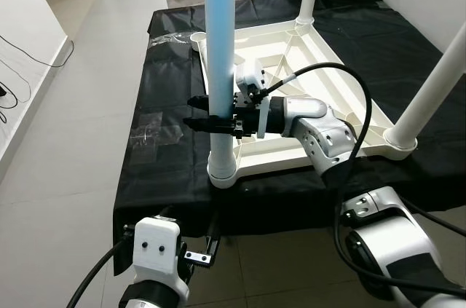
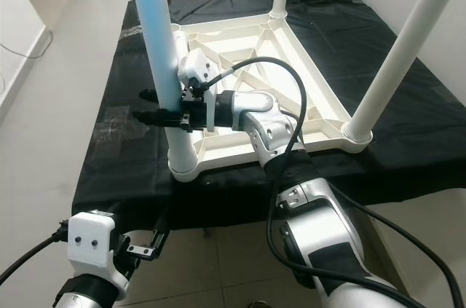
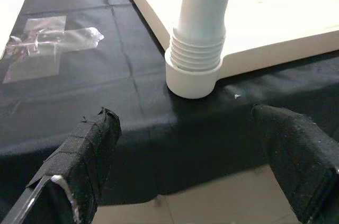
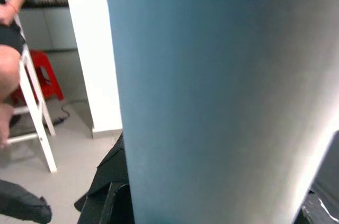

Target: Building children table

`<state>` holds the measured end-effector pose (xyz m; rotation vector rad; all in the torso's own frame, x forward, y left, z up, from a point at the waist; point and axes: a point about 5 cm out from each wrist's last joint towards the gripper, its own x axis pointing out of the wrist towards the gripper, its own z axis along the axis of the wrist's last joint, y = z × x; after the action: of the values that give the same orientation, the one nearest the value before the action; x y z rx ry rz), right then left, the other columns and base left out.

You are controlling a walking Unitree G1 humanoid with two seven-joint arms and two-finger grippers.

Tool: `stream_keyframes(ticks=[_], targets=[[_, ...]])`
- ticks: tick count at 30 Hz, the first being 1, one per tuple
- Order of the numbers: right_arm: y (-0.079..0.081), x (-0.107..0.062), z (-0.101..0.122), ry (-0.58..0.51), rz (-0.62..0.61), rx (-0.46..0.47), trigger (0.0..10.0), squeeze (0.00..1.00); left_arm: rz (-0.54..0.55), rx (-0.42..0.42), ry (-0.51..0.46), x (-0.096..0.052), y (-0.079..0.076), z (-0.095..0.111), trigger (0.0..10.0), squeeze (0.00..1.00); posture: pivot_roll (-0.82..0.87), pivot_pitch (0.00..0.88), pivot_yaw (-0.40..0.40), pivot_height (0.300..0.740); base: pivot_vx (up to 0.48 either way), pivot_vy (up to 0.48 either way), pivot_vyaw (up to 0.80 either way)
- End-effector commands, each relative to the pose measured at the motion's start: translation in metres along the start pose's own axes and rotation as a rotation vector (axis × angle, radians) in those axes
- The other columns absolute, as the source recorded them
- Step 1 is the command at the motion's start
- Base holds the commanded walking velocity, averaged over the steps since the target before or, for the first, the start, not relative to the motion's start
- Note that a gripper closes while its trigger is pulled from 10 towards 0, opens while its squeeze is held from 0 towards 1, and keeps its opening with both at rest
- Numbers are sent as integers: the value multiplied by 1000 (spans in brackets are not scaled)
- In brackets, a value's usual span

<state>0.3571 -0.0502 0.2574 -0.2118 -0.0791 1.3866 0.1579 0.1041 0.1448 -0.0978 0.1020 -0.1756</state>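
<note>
One blue leg (image 1: 219, 38) stands upright in the tabletop's (image 1: 306, 68) near corner socket; I have my right gripper (image 1: 206, 113) clamped around it, probably mid-screwing, left gripper (image 3: 201, 166) gaping idle below.

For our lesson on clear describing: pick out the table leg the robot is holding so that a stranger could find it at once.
A white table top lies upside down on a black sheet, with legs standing up from its corners. The leg nearest the robot's left is gripped by the right gripper. It alone is pale blue; the others are white.
</note>
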Motion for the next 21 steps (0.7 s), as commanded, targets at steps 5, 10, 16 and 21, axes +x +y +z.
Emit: stream_keyframes(ticks=[5, 10, 16, 21], targets=[[6, 0, -48, 189, -57, 141, 10000, 0, 12, 6, 19, 0, 1, -5, 10000, 0, 127, 199, 15, 740, 0, 0, 0], [2, 5, -49, 220, -133, 150, 10000, 0, 13, 6, 18, 1, 1, -5, 10000, 0, 126, 201, 15, 740, 0, 0, 0], [-1, 11, -56, 216, -285, 216, 10000, 0, 16, 6, 12, 1, 2, -3, 10000, 0, 128, 205, 11, 740, 0, 0, 0], [4, 7, -62, 185, -378, 264, 10000, 0, 32, 14, -1, 4, 7, -1, 10000, 0, 121, 206, 14, 740, 0, 0, 0]])
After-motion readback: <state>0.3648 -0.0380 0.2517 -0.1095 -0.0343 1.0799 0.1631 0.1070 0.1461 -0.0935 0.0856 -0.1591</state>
